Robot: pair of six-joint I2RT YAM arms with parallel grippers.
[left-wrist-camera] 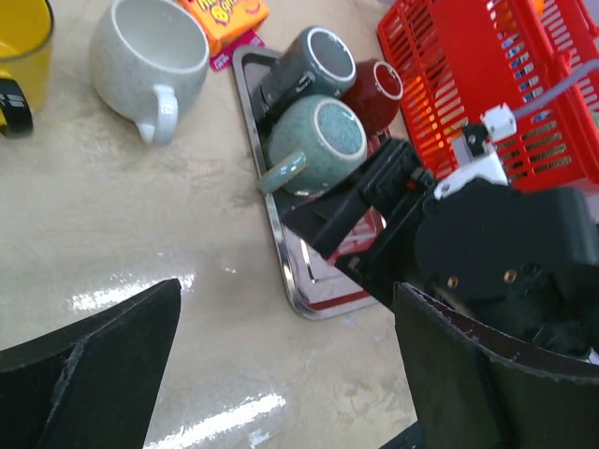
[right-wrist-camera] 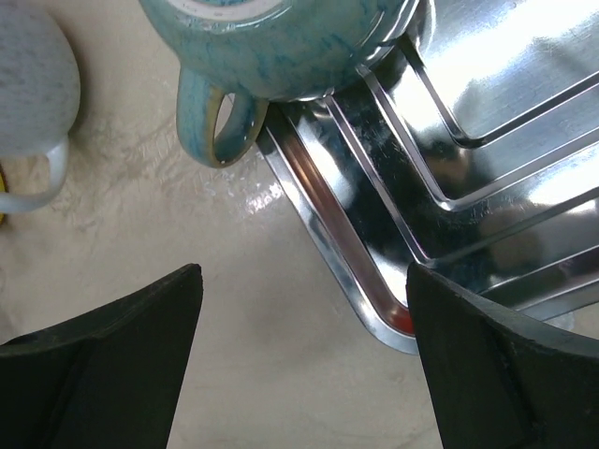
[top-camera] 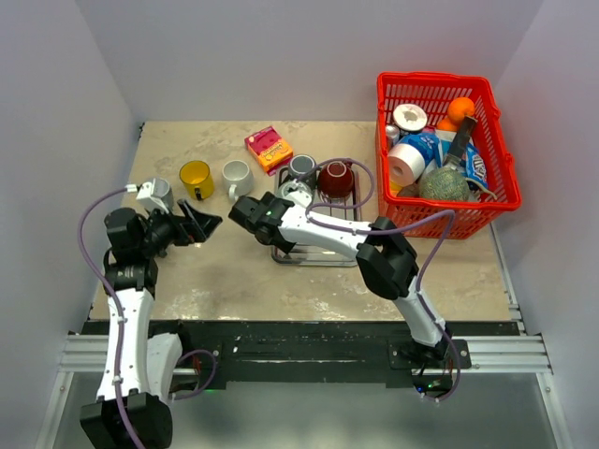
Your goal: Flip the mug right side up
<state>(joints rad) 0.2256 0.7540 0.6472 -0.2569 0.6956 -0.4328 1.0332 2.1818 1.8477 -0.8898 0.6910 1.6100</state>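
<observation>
Right tool [right-wrist-camera: 299, 374]: fingers spread wide; nothing between them; low over the surface [right-wrist-camera: 262, 309], at the near corner of the metal tray [right-wrist-camera: 487, 159].
Teal mug [right-wrist-camera: 281, 42]: just ahead of the right tool; stands mouth down on the tray, base up; neither finger touches it.
Mug handle [right-wrist-camera: 217, 126]: points back toward the right tool; hangs out past the tray's rim, over the surface.
Left tool [top-camera: 201, 227]: also wide open and empty; over bare surface, short of the tray; the right tool sits just ahead of it and to its right.
White mug [top-camera: 237, 178]: upright on the surface, ahead and to the left of the right tool; its handle faces the tools.
Yellow mug [top-camera: 196, 178]: upright, just beyond the left tool; beside the white one.
Grey mug [top-camera: 301, 168] and dark red mug [top-camera: 335, 178]: at the tray's far end; beyond the teal mug as seen from the right tool.
Snack box [top-camera: 269, 150]: flat on the surface; farther out than the white mug.
Red basket [top-camera: 449, 224]: well off to the right of the right tool; packed with groceries.
</observation>
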